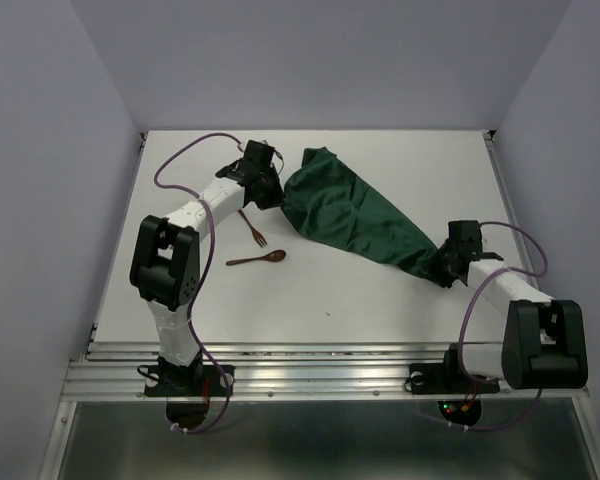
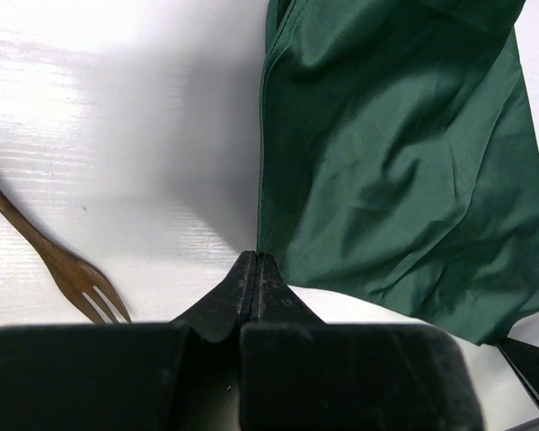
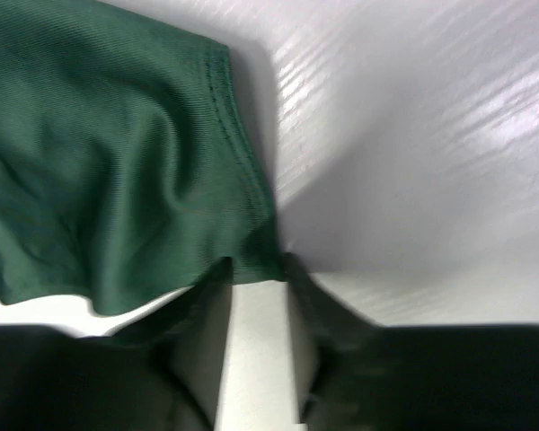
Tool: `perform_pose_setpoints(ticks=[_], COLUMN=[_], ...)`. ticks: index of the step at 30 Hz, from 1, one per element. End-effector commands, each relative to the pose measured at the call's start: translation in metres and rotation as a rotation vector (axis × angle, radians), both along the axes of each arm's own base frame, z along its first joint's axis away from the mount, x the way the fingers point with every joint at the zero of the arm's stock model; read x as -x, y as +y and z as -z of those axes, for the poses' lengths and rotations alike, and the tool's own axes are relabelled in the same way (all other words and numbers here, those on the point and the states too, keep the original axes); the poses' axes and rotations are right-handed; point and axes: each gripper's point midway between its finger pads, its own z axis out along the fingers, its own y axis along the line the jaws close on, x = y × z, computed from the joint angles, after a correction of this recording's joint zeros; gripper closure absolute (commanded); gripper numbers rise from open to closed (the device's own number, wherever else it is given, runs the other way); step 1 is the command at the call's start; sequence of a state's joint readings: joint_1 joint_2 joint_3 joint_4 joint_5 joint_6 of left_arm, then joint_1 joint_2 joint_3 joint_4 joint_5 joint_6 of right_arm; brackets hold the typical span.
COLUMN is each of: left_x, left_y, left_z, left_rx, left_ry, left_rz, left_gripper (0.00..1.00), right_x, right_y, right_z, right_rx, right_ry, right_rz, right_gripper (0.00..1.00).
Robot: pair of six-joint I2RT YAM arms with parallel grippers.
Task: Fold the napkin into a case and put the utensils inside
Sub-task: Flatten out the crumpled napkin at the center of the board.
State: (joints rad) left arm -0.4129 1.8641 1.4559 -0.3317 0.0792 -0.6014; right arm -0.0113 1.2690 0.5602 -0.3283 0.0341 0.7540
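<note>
L end effector (image 2: 256,258) clamped, R end effector (image 3: 257,266) fingers apart

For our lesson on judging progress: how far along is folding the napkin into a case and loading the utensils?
Done: no fold shows yet. In hand: the left gripper is shut on an edge of the dark green cloth napkin; the right gripper is closing on another corner. Left: folding, then loading the brown wooden fork and reddish-brown wooden spoon.

Green napkin (image 1: 352,212) bunched diagonally, fork (image 1: 252,229), spoon (image 1: 257,259) beside it
</note>
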Motion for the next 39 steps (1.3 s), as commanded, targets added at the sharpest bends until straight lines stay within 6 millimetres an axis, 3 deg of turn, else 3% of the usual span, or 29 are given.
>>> perform_pose_setpoints(ticks=[1,3,4,7,11,13,14,16,17,18,19,20,21,22,23,24,25,28,29,31,32,36,39], left_x=[0.002,0.002,0.001,0.002,-0.002,-0.009,-0.016,-0.023,-0.033,-0.037,-0.037,-0.04,-0.04,-0.039,-0.038,-0.037,-0.034,-0.029,-0.025,-0.019,-0.013,0.008,0.023], left_y=[-0.001,-0.001,0.0,0.001,0.002,0.002,0.001,-0.001,-0.002,-0.001,-0.001,-0.003,-0.008,-0.01,-0.011,-0.012,-0.014,-0.011,-0.01,-0.008,-0.006,-0.003,-0.001], left_z=[-0.028,-0.028,-0.028,-0.03,-0.041,-0.055,-0.069,-0.085,-0.11,-0.122,-0.133,-0.164,-0.183,-0.199,-0.23,-0.242,-0.255,-0.298,-0.318,-0.339,-0.361,-0.408,-0.432], left_rx=[0.02,0.02,0.019,0.012,-0.001,-0.008,-0.004,-0.001,0.011,0.015,0.028,0.057,0.089,0.108,0.135,0.146,0.161,0.182,0.197,0.212,0.234,0.292,0.309], left_ry=[-0.064,-0.066,-0.067,-0.07,-0.09,-0.12,-0.147,-0.176,-0.231,-0.247,-0.26,-0.326,-0.369,-0.406,-0.473,-0.498,-0.524,-0.62,-0.666,-0.72,-0.784,-0.924,-0.983], left_rz=[0.015,0.016,0.015,0.018,0.03,0.038,0.041,0.051,0.052,0.044,0.046,0.052,0.072,0.084,0.095,0.104,0.118,0.131,0.135,0.142,0.143,0.171,0.198], left_gripper=[1.0,1.0,1.0,1.0,1.0,1.0,1.0,1.0,1.0,1.0,1.0,1.0,1.0,1.0,1.0,1.0,1.0,1.0,1.0,1.0,1.0,1.0,1.0], right_x=[0.02,0.013,0.006,-0.007,-0.043,-0.071,-0.093,-0.111,-0.119,-0.127,-0.138,-0.142,-0.146,-0.146,-0.144,-0.143,-0.139,-0.124,-0.114,-0.1,-0.093,-0.066,-0.047], right_y=[-0.007,-0.007,-0.008,-0.014,-0.03,-0.038,-0.04,-0.044,-0.045,-0.046,-0.047,-0.05,-0.052,-0.053,-0.057,-0.059,-0.061,-0.067,-0.07,-0.074,-0.074,-0.075,-0.077], right_z=[0.026,0.022,0.017,0.004,-0.042,-0.082,-0.115,-0.15,-0.169,-0.189,-0.229,-0.251,-0.292,-0.311,-0.33,-0.348,-0.378,-0.424,-0.449,-0.481,-0.493,-0.54,-0.565], right_rx=[0.04,0.039,0.046,0.077,0.167,0.209,0.22,0.247,0.256,0.261,0.267,0.278,0.288,0.296,0.314,0.323,0.336,0.367,0.373,0.389,0.39,0.389,0.394], right_ry=[0.121,0.101,0.083,0.047,-0.064,-0.16,-0.24,-0.314,-0.352,-0.398,-0.487,-0.534,-0.621,-0.662,-0.699,-0.736,-0.798,-0.893,-0.945,-1.015,-1.043,-1.161,-1.229], right_rz=[0.024,0.022,0.025,0.034,0.056,0.063,0.07,0.071,0.076,0.082,0.092,0.106,0.121,0.129,0.148,0.157,0.168,0.201,0.224,0.249,0.259,0.282,0.305], right_gripper=[0.78,0.88,0.99,0.99,0.99,0.99,0.99,0.99,0.99,0.99,0.99,0.99,0.99,0.99,0.99,0.99,0.99,0.99,0.99,0.99,0.99,0.99,0.99])
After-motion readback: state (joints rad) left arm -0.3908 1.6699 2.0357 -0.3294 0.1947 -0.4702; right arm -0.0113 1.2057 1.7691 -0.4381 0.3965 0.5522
